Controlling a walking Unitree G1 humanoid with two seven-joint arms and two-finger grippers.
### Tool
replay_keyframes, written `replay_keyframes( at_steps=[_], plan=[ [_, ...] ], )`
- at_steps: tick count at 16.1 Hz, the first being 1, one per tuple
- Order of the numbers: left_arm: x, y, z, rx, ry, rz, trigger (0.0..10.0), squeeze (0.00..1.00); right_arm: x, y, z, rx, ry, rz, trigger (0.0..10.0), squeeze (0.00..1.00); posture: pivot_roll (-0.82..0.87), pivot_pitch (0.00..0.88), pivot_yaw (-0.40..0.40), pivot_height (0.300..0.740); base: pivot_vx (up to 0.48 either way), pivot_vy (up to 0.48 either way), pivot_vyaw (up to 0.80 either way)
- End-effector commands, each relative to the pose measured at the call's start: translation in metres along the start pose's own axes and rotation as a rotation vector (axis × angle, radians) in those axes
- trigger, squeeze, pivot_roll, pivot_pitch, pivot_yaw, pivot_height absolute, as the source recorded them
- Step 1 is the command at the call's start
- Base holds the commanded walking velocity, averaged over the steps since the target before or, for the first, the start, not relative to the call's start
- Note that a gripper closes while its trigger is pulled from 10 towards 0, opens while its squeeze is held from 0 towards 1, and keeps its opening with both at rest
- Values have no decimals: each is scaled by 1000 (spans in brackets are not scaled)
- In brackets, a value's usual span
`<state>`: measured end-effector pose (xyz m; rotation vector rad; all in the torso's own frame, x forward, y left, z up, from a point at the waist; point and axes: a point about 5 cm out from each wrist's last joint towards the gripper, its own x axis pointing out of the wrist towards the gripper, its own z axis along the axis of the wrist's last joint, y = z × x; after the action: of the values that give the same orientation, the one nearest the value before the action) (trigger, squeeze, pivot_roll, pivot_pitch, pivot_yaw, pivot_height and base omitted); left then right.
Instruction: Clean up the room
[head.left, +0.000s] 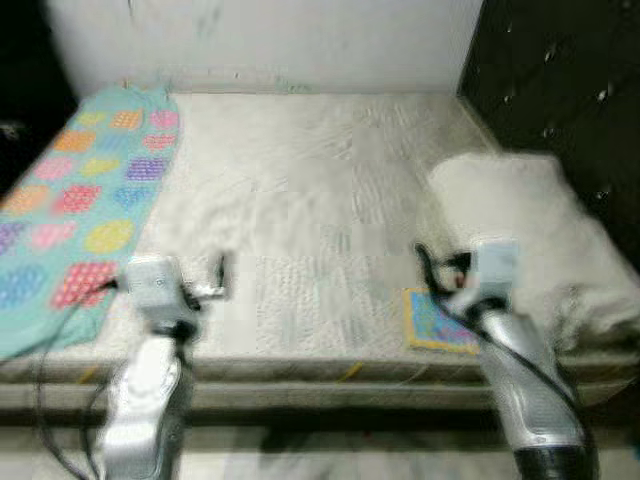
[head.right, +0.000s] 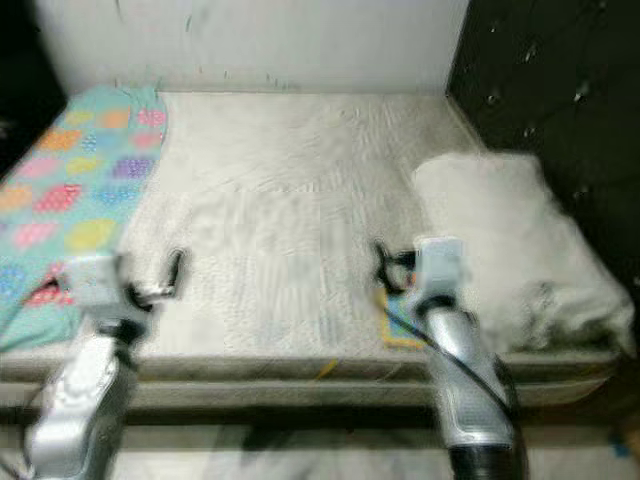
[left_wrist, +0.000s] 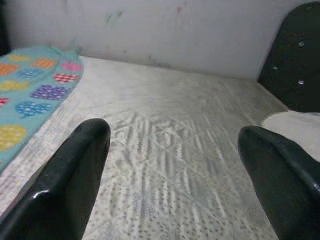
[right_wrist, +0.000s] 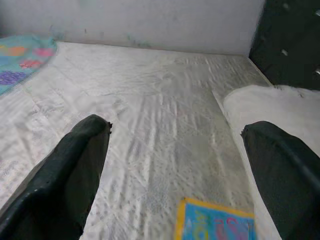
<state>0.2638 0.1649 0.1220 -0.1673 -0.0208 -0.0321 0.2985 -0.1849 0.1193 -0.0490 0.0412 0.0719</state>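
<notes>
A bare off-white mattress (head.left: 300, 180) lies before me. A teal blanket (head.left: 85, 200) with coloured hearts covers its left side. A white pillow (head.left: 530, 230) rests on the right side. A small blue and yellow picture book (head.left: 438, 322) lies flat near the front edge, just left of the pillow. My right gripper (right_wrist: 175, 127) hovers open well above and short of the book (right_wrist: 215, 222), holding nothing. My left gripper (left_wrist: 172, 132) is open and empty over the front left of the mattress, beside the blanket's edge. The eye views are blurred.
A dark padded headboard (head.left: 560, 90) stands along the right side. A white wall (head.left: 280, 40) runs behind the bed. The mattress's front edge (head.left: 320, 375) is right below my arms, with pale floor (head.left: 330, 455) beneath it.
</notes>
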Motion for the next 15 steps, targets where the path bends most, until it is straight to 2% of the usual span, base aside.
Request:
replay_keyframes(
  at_steps=[1, 4, 15],
  plan=[
    [-1, 4, 5, 15, -17, -11, 10000, 0, 2, 3, 8, -3, -31, 6, 10000, 0, -85, 31, 5, 740, 0, 0, 0],
    [-1, 3, 7, 11, -31, -26, 10000, 0, 2, 3, 8, -6, -33, 9, 10000, 0, -84, 32, 6, 740, 0, 0, 0],
    [-2, -2, 6, -13, -29, -57, 10000, 0, 3, 4, 8, -13, -35, 9, 10000, 0, -85, 31, 9, 740, 274, 0, 0]
  ],
)
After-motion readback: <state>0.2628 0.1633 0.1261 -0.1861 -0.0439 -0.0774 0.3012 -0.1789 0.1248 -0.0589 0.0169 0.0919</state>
